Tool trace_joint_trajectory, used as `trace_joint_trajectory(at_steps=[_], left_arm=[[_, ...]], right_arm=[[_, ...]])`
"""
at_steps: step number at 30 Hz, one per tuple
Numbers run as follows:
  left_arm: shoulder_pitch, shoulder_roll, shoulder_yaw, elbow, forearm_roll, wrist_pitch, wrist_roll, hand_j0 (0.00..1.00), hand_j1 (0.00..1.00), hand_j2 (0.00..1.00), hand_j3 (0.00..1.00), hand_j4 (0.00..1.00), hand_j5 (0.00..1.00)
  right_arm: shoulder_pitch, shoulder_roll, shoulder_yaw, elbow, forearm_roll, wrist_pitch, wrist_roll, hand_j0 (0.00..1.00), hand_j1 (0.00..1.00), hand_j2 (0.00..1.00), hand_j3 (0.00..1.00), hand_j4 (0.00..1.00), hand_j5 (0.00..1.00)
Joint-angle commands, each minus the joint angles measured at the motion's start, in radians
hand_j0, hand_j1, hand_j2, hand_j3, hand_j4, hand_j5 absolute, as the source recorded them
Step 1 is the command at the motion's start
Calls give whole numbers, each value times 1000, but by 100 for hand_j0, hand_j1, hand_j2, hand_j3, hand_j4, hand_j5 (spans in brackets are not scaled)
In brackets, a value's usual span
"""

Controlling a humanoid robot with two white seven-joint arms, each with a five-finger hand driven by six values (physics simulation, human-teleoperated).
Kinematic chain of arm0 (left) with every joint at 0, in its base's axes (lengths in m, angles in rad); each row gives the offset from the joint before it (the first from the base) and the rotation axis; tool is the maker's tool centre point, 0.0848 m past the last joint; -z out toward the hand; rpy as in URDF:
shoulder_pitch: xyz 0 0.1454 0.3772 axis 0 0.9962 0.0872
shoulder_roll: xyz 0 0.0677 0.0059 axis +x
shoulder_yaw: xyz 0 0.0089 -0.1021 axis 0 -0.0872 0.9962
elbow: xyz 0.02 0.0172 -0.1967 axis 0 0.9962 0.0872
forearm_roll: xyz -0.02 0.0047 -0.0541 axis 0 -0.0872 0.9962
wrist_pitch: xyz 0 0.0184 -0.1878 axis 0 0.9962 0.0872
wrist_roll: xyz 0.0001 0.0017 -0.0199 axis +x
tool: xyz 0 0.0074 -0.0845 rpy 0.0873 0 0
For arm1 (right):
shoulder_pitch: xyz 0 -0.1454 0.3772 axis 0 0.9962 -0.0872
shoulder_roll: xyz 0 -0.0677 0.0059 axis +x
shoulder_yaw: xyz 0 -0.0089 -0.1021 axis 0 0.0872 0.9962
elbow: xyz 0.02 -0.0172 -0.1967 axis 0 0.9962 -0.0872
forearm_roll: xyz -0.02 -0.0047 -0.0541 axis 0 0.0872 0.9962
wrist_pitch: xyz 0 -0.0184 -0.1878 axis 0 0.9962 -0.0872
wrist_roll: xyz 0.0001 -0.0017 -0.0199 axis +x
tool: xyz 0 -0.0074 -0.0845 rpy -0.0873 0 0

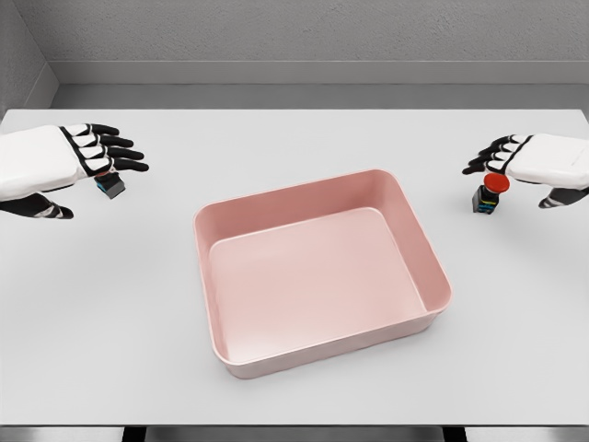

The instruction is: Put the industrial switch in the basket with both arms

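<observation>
Right white hand (515, 158), fingers spread and empty, hovers just above upright red-capped black industrial switch (489, 193) at frame right; pink plastic basket (437, 276) centre.

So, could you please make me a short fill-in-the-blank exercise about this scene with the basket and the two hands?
1. The pink basket sits in the ____ of the white table.
2. The switch under the right hand has a ____ button on top.
3. Inside, the basket holds ____.
4. The left hand hovers over a small ____ object.

Missing words: middle; red; nothing; dark
</observation>
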Motion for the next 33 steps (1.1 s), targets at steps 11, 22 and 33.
trace_joint_trajectory(at_steps=[11,22,33], left_arm=[[-133,-109,-127,134,-155,1,-21,100,100,100,100,100,100],[-176,-179,-204,200,-249,37,-50,100,100,100,100,100,100],[-218,-282,-218,328,-374,138,-50,100,100,100,100,100,100]], right_arm=[[-9,100,-7,112,33,1,1,100,100,100,100,100,100],[-14,208,-13,304,98,1,0,100,100,100,100,100,100],[-9,268,-54,373,150,1,-5,100,100,100,100,100,100]])
